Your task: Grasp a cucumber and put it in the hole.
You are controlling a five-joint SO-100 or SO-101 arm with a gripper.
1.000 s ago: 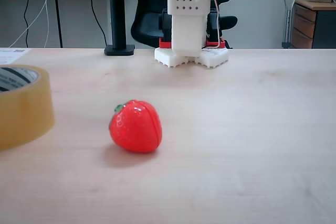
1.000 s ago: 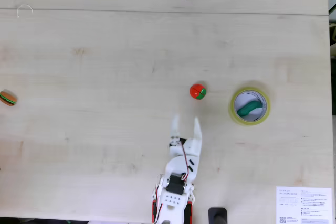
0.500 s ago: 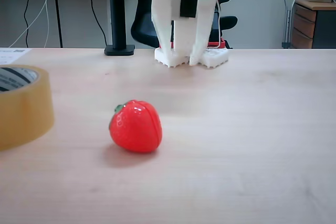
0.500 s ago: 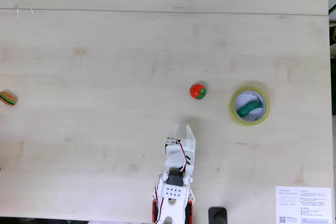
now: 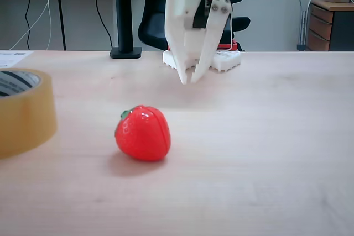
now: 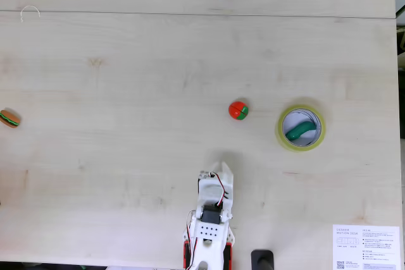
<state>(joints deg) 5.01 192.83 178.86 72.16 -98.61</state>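
The dark green cucumber [image 6: 299, 131] lies inside the hole [image 6: 296, 119] of the yellowish tape roll [image 6: 280, 129] at the right of the top-down fixed view. In the low fixed view the tape roll [image 5: 22, 115] stands at the left edge, and its wall hides the cucumber. My white gripper [image 6: 223, 166] is pulled back close to the arm's base, well left of and below the roll, holding nothing. In the low fixed view the gripper [image 5: 188, 80] points down above the table, its fingertips nearly touching.
A red toy strawberry [image 6: 238, 110] [image 5: 142, 132] lies between the gripper and the roll. A small toy burger [image 6: 9, 118] sits at the far left edge. A printed sheet [image 6: 366, 245] lies at the lower right corner. A black stand foot [image 5: 125, 52] is beside the arm's base.
The gripper has drawn back toward the base and lowered in the low view. Its fingers, wide apart a second ago, have closed together.
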